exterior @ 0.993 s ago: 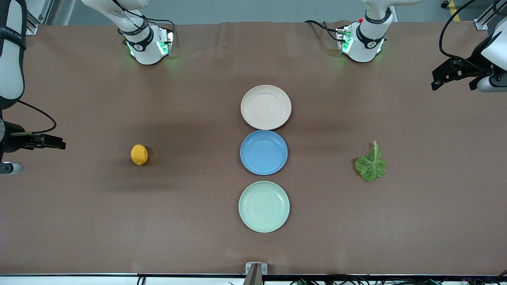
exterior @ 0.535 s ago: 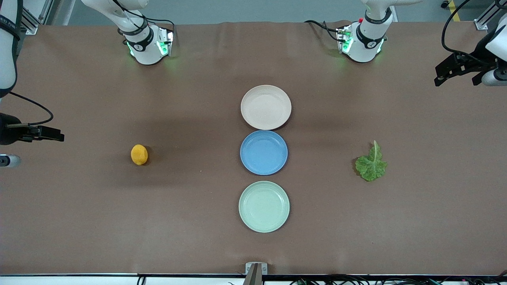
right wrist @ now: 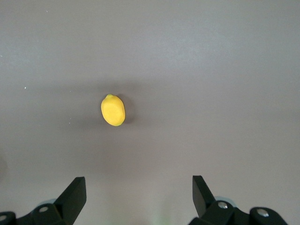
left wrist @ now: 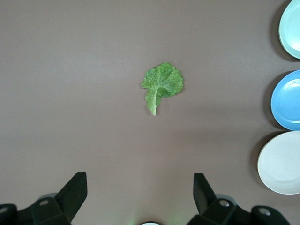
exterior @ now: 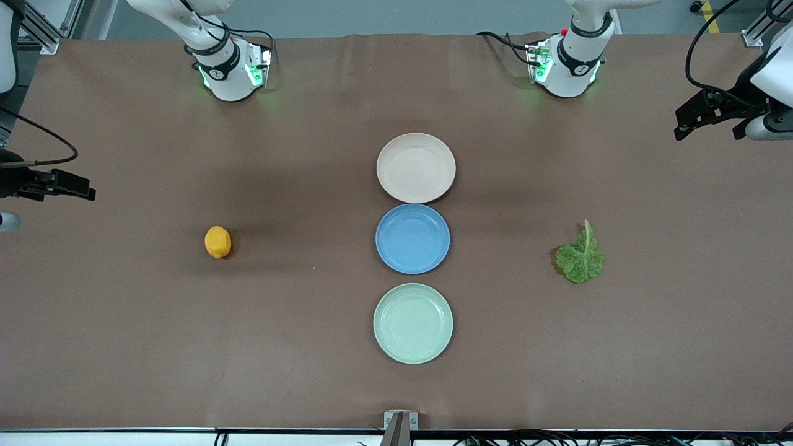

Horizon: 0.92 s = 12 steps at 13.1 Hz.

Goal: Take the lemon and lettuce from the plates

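The lemon point(exterior: 217, 242) lies on the bare brown table toward the right arm's end, on no plate; it also shows in the right wrist view point(right wrist: 113, 110). The lettuce point(exterior: 580, 257) lies flat on the table toward the left arm's end, and shows in the left wrist view point(left wrist: 161, 86). The beige-pink plate point(exterior: 416, 167) and the mint green plate point(exterior: 413, 323) are both empty. My right gripper point(exterior: 62, 186) is open and empty, high over the table's edge, well apart from the lemon. My left gripper point(exterior: 708, 131) is open and empty, high over the table's other end, apart from the lettuce.
An empty blue plate point(exterior: 412, 238) sits between the two other plates in a row down the table's middle. The arm bases point(exterior: 228, 68) point(exterior: 567, 62) stand at the table's edge farthest from the front camera. A small bracket point(exterior: 400, 420) is at the nearest edge.
My right gripper has moved toward the robots' edge of the table and a little outward. My left gripper has shifted slightly and come back. The lemon, lettuce and plates have not moved.
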{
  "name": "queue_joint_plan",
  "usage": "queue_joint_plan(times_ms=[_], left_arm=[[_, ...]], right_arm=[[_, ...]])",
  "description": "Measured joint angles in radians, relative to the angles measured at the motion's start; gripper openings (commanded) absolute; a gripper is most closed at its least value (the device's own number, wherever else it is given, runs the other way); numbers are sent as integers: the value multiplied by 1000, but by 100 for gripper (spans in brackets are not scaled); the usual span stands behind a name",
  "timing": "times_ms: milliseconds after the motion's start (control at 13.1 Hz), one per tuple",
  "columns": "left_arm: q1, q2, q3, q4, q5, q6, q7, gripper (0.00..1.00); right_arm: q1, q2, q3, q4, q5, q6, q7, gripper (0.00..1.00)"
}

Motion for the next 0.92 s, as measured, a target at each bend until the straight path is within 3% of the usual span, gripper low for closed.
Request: queue_joint_plan(times_ms=[229,917], left_arm=[[-1,0,0,0,0,1,0,100],[-8,36,-4,41,0,13,1,100]], right_arm=[[1,-59,0,-88,0,44,1,100],[23,-133,0,-107,-1,38,1,100]])
